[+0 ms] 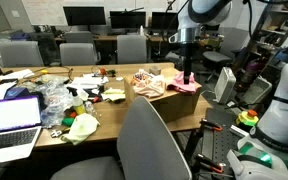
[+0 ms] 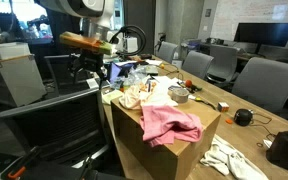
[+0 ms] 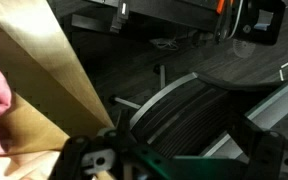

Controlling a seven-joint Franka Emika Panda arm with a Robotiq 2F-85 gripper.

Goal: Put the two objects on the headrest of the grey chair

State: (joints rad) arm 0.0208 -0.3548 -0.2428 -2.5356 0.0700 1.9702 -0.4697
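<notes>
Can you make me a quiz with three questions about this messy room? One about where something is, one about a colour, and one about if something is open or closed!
1. Where does the cloth lie?
A) on the cardboard box
B) on a chair seat
C) on the floor

2. What colour is the cloth?
A) green
B) pink
C) blue

3. The laptop is:
A) shut
B) upside down
C) open, with its screen lit

Answers:
1 A: it drapes over the box's top.
2 B: it shows pink in both exterior views.
3 C: its bright screen stands up behind the keyboard.
</notes>
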